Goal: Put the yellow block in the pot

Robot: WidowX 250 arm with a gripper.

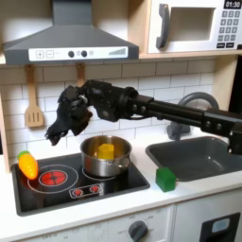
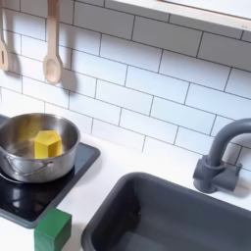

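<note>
The yellow block [image 1: 106, 150] [image 2: 46, 144] lies inside the shiny steel pot [image 1: 88, 161] [image 2: 14, 165], which stands on the black toy stove in both exterior views. My gripper [image 1: 57, 132] hangs above the stove, up and to the left of the pot in the first exterior view, on a black arm reaching in from that view's right. Its dark fingers point down and hold nothing I can make out; the gap between them is too dark to read.
A green cube [image 1: 166, 179] [image 2: 53, 229] sits on the counter between stove and sink [image 1: 197, 156] [image 2: 167, 211]. An orange-yellow toy vegetable [image 1: 28, 165] lies on the stove's left. Wooden utensils [image 2: 51, 44] hang on the tiled wall, and a grey faucet [image 2: 218, 157] stands behind the sink.
</note>
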